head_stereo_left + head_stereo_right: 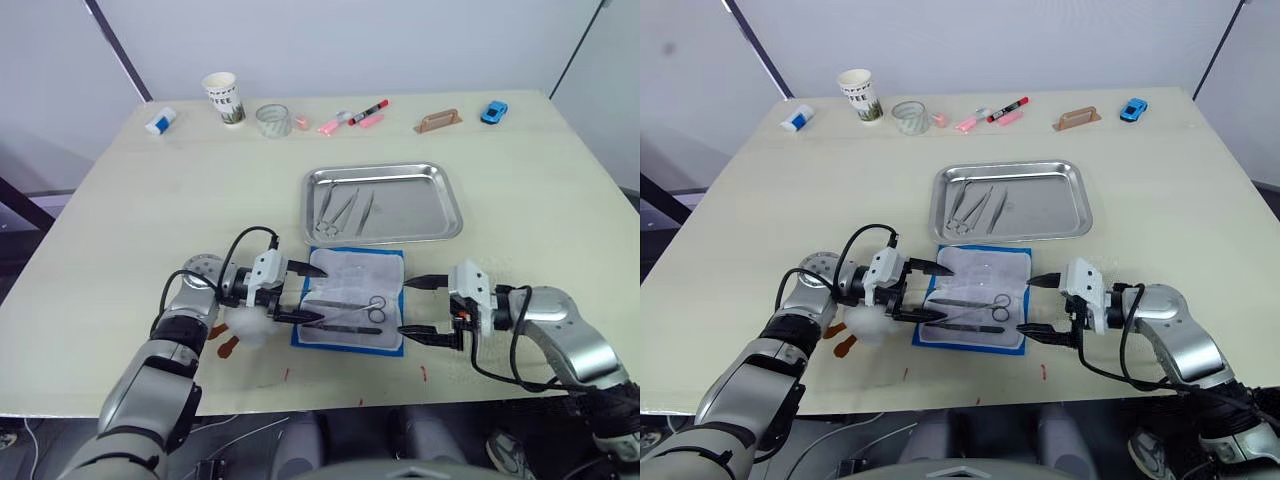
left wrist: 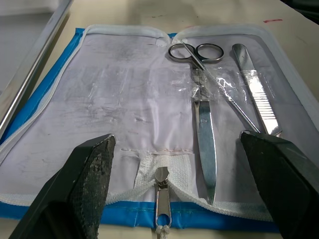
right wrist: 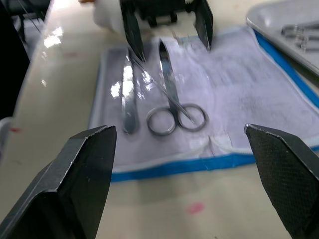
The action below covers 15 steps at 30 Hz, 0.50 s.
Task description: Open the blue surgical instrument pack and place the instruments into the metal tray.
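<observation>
Lying opened flat on worktop [image 1: 140, 200], blue surgical instrument pack [image 1: 352, 300] is seen just before metal tray [image 1: 383, 204]. Scissors [image 1: 352, 305] and tweezers [image 1: 350, 329] rest on lining; other instruments [image 1: 342, 210] in tray. Left tool [image 1: 300, 292] spread wide at pack's left edge, right tool [image 1: 418, 308] spread wide at right edge, nothing gripped.

Head stereo pair sits high and looks forward and down over the whole worktop [image 1: 120, 200], the two eyes nearly identical, just slightly offset. Each wrist cam rides low and close behind its own claw, skimming the opened blue surgical instrument pack [image 1: 352, 300] from opposite ends. Both wrist views share the scissors [image 2: 203, 119] and tweezers [image 2: 256, 94], and the right one catches the left claw [image 3: 167, 30] at upper centre of the frame.
</observation>
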Tool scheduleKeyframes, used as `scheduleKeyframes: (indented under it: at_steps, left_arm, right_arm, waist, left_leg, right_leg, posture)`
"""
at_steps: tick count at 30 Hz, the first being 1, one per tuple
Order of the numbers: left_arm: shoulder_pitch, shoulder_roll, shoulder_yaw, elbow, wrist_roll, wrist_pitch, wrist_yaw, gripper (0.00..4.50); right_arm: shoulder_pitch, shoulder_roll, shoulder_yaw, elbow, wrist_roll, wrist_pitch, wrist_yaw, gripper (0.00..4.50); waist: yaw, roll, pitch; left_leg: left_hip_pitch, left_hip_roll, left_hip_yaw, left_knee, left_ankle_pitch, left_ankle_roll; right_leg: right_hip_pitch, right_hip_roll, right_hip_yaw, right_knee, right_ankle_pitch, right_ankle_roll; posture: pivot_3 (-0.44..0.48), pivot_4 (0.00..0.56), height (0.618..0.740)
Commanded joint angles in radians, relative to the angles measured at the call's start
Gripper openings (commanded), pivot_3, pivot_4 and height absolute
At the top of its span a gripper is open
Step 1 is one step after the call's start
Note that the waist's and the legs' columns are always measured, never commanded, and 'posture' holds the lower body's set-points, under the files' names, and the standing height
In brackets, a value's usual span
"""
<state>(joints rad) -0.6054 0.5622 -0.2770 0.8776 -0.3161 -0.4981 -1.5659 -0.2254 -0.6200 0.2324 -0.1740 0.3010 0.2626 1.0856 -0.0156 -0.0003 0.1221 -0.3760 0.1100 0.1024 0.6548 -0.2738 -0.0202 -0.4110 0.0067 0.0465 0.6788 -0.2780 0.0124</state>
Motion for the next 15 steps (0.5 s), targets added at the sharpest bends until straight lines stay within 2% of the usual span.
scheduleKeyframes:
  at_steps: [1, 15]
  left_arm:
    - [0.055, -0.009, -0.072, 0.070, 0.080, -0.007, -0.048, 4.27]
    - [0.059, 0.002, -0.096, 0.056, 0.074, -0.005, -0.048, 4.27]
  right_arm:
    - [-0.037, 0.025, 0.022, -0.040, -0.023, 0.029, -0.034, 4.50]
    - [-0.094, 0.027, 0.113, -0.125, -0.107, 0.189, -0.090, 4.50]
  waist:
    - [0.001, 0.000, 0.000]
    - [0.001, -0.001, -0.003]
  left_leg:
    - [0.000, 0.000, 0.000, 0.000, 0.000, 0.000]
    - [0.000, 0.000, 0.002, 0.000, 0.000, 0.001]
  right_leg:
    - [0.000, 0.000, 0.000, 0.000, 0.000, 0.000]
    - [0.000, 0.000, -0.001, 0.000, 0.000, -0.001]
  posture:
    - [0.000, 0.150, 0.740]
    - [0.000, 0.150, 0.740]
